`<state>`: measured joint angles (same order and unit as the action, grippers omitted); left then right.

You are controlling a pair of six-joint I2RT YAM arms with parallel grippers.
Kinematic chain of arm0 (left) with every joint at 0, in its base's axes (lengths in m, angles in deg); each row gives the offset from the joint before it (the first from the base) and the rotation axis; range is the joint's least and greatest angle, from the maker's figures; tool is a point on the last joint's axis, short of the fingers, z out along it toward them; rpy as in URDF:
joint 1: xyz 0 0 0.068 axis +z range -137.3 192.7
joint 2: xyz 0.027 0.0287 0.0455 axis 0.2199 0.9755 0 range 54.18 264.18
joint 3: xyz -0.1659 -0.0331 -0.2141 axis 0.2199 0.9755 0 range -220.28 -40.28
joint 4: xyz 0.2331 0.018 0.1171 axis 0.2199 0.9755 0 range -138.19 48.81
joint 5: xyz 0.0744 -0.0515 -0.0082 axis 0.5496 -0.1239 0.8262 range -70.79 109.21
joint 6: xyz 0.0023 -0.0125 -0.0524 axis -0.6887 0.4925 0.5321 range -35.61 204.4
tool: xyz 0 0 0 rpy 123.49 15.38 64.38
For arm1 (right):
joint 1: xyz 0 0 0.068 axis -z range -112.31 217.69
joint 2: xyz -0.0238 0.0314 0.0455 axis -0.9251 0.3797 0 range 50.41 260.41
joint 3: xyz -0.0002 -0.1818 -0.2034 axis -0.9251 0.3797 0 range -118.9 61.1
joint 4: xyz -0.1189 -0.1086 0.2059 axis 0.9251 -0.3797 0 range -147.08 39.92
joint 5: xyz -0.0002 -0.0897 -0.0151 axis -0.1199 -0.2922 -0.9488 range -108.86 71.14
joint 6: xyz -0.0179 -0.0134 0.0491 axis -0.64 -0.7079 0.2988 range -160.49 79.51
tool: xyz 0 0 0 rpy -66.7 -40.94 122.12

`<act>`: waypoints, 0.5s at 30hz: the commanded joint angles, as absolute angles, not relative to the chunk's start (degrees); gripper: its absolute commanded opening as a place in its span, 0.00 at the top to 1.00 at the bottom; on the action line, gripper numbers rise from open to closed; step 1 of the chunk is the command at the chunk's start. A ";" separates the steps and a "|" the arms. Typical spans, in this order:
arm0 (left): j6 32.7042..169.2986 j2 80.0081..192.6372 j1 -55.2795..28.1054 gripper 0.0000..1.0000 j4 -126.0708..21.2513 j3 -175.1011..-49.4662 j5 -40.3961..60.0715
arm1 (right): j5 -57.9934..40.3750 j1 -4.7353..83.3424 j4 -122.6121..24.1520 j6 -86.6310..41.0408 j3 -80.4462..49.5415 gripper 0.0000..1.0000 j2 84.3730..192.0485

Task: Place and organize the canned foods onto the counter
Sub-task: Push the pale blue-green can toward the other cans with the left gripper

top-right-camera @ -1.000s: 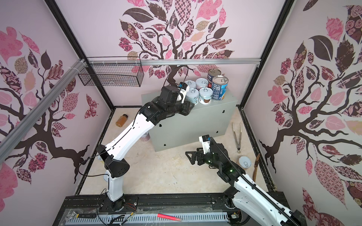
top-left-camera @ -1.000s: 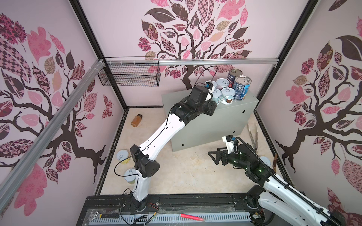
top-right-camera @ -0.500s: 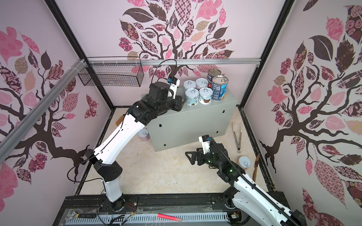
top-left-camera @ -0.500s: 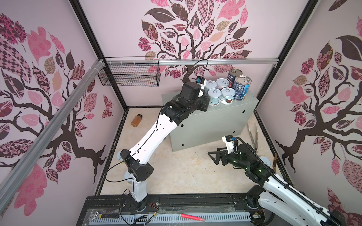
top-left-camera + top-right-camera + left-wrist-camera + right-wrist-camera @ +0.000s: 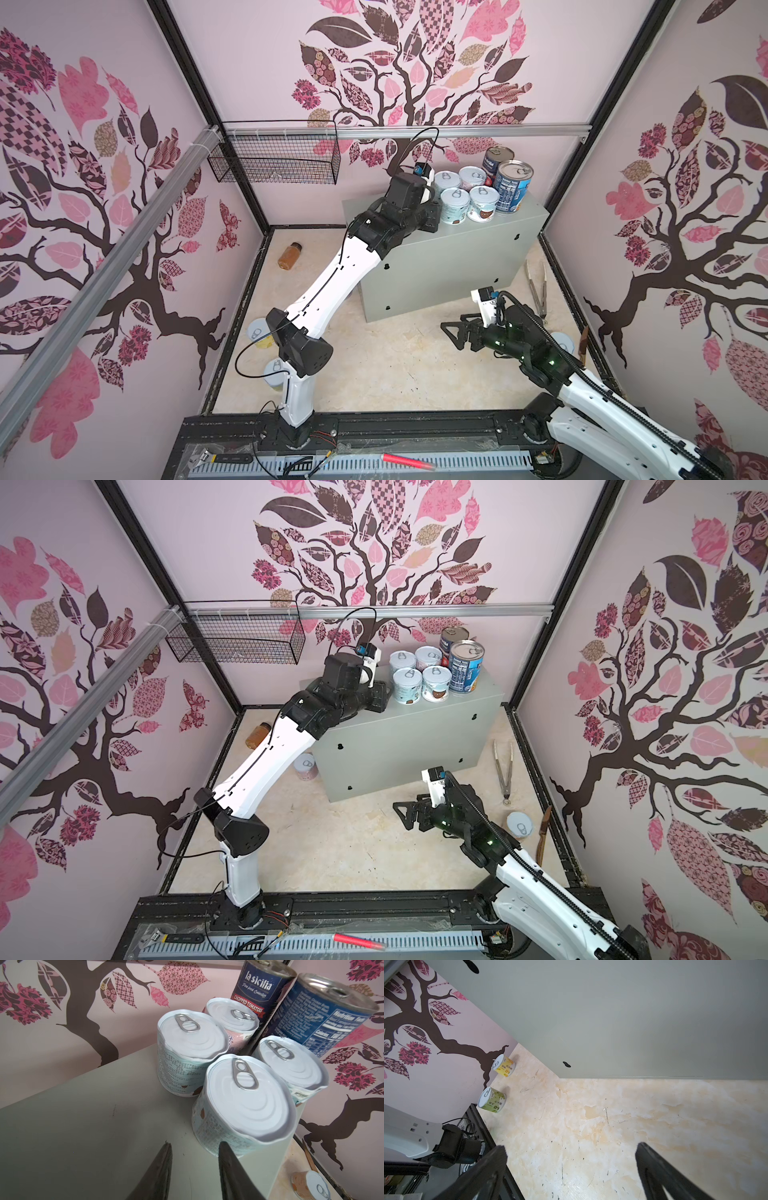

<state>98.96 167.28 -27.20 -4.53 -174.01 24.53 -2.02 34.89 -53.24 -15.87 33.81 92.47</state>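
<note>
We pack cans (image 5: 247, 1103) into the far-right corner of the counter (image 5: 83, 1115), sparing room; left gripper (image 5: 193, 1144) and right gripper (image 5: 571, 1146) stand parted, empty.

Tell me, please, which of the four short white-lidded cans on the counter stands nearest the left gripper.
The group's front-left can, right beside the left gripper; the other three stand farther off.

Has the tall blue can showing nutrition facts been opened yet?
Sealed: the blue-label can shows a whole metal lid with its pull tab lying flat.
</note>
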 commanded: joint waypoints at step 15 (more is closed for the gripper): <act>98.42 167.71 -26.94 0.59 -3.89 -177.67 24.49 | -1.33 35.17 -52.26 -16.02 34.22 0.00 92.59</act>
